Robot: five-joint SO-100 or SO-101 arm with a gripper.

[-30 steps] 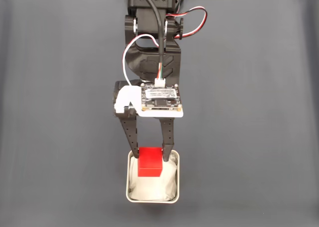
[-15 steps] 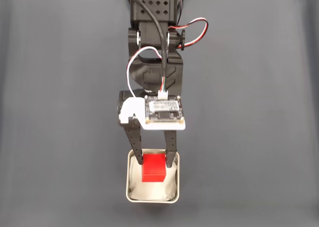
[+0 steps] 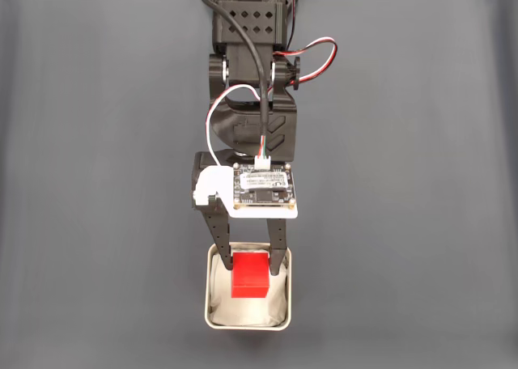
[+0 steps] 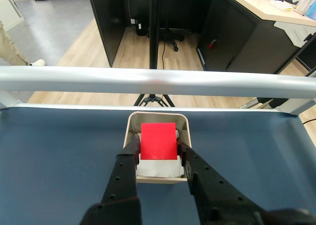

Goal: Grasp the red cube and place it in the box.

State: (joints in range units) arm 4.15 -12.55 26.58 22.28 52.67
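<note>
In the fixed view, the arm reaches down the frame over the dark grey surface (image 3: 97, 183), and its gripper (image 3: 251, 265) has both black fingers dipped inside the box (image 3: 287, 260), one against each side of the red cube (image 3: 250, 277). The gripper is closed on the cube, which sits within the box's outline, close to its middle, only slightly toward the upper edge, above the crumpled white lining (image 3: 243, 311). Whether the cube already rests on that lining or hangs just above it cannot be told from this angle. The small circuit board (image 3: 263, 187) on the wrist, with its white cable, faces the camera, which suggests the gripper points steeply downward to lower the cube straight in rather than slide it over the rim. In the wrist view, the gripper (image 4: 159, 153) shows the same hold: the fingers press the left and right faces of the red cube (image 4: 158, 140), whose top face is flat and square to the camera, so the hold looks even. The box (image 4: 158, 117) surrounds the cube, its pale rim clear on the far side, and white lining (image 4: 157, 168) shows beneath. Judging from this, the cube is positioned for release, and opening the fingers should leave it in the box.
</note>
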